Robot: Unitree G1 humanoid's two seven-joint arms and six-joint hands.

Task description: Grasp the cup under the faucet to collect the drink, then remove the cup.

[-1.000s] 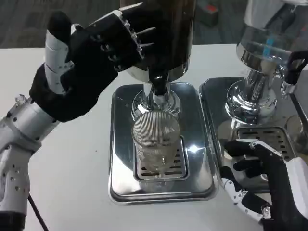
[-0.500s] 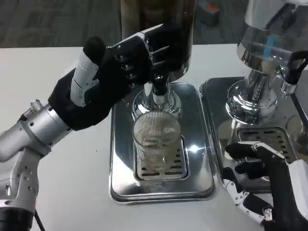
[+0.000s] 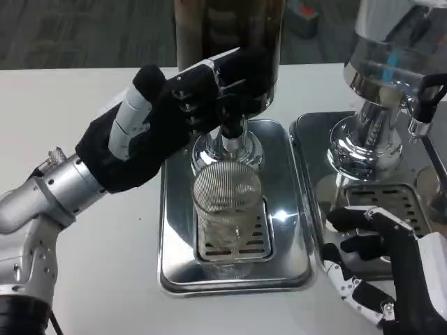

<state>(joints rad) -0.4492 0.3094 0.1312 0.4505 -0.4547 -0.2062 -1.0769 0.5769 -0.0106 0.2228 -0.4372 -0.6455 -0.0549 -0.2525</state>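
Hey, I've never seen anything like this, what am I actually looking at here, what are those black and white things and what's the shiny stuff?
This is one picture, taken from a camera on a humanoid robot's head, looking down at a white table. The black and white things are its two hands. The left hand is raised to the faucet of a drink dispenser, its fingers at the tap. Whether it is pressing, I cannot tell. Below the faucet a clear ribbed cup stands on a shiny metal drip tray. Neither hand holds it. The right hand rests low, fingers apart, by the tray of a second dispenser.
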